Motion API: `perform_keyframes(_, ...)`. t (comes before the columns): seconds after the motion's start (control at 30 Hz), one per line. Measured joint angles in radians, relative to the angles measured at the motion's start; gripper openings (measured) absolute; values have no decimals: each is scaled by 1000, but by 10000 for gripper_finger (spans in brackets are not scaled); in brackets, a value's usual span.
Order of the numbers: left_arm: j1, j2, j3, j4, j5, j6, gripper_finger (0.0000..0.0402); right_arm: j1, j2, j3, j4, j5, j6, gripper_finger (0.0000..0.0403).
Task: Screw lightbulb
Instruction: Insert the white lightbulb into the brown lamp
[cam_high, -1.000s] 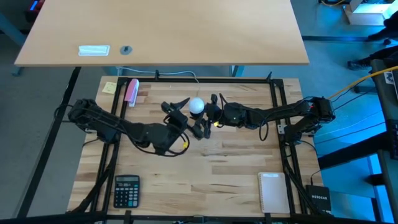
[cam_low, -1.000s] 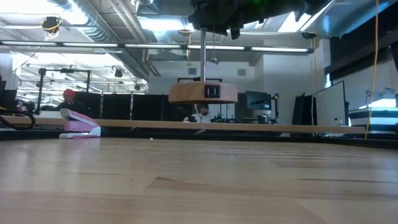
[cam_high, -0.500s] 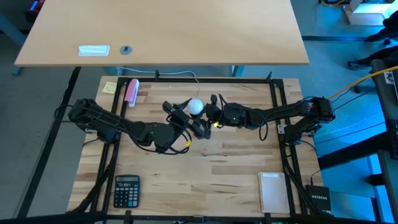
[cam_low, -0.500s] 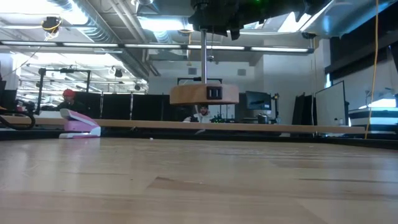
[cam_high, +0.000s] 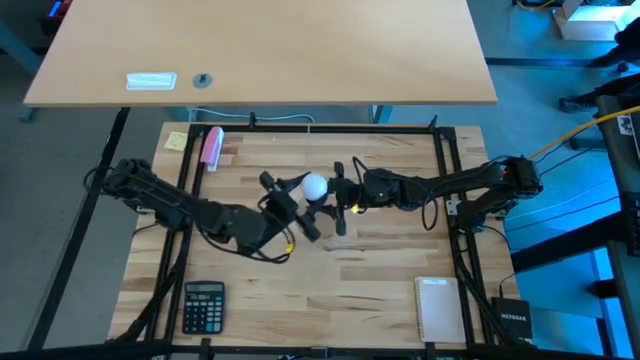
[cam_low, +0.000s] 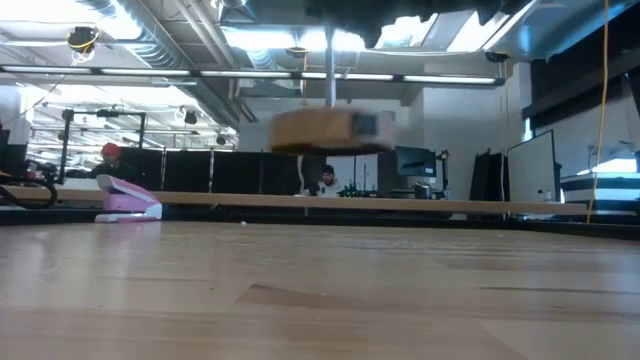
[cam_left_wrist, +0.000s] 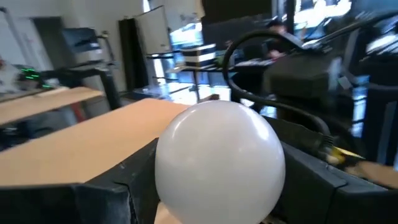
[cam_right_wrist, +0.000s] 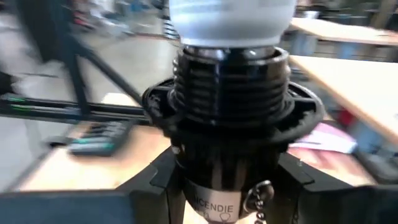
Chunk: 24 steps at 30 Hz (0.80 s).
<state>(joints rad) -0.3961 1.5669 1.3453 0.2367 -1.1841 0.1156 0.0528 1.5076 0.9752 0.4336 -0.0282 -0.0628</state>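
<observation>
White and frosted, the lightbulb (cam_high: 314, 185) sits at the centre of the high view, above the wooden table (cam_high: 380, 270), between the two arms that meet there. The left gripper (cam_high: 296, 196) comes in from the lower left and has its fingers closed around the globe; in the left wrist view the lightbulb (cam_left_wrist: 219, 163) fills the middle of the frame, with a dark finger (cam_left_wrist: 112, 202) pressed against each side. The right gripper (cam_high: 343, 195) reaches in from the right and is clamped on the black socket (cam_right_wrist: 231, 106), whose threaded collar shows in the right wrist view with the bulb's base seated in its top and a small bead chain (cam_right_wrist: 261, 193) hanging at its lower front. In the low view a blurred wooden disc (cam_low: 332, 130) hangs on a thin rod in the upper middle, clear of the tabletop. A pink stapler (cam_high: 211, 147) lies at the table's upper left, a calculator (cam_high: 204, 306) at the lower left, and a notepad (cam_high: 439, 309) at the lower right.
</observation>
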Motion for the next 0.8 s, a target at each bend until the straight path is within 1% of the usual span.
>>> perform_keyframes(0.1, -14, -18, 1, -26, 55, -25, 241, 4, -22, 0, -6, -129, 36, 149)
perform_keyframes(0.23, -2, -27, 3, -72, 223, -86, 241, 6, -41, -4, -9, -308, 60, 149)
perform_keyframes(0.33, 14, -28, 5, -88, 327, -111, 241, 5, -44, -5, -8, -443, 93, 149)
perform_keyframes(0.4, 29, -27, 4, -91, 430, -111, 241, 5, -44, -5, -13, -533, 95, 149)
perform_keyframes(0.5, 52, -27, 4, -92, 600, -75, 241, 5, -44, -5, -13, -640, 113, 149)
perform_keyframes(0.67, 106, -20, 4, -112, 885, -31, 241, 9, -44, -5, -12, -744, 141, 149)
perform_keyframes(0.8, 137, -21, 4, -154, 997, 2, 241, 9, -42, -5, -34, -748, 138, 149)
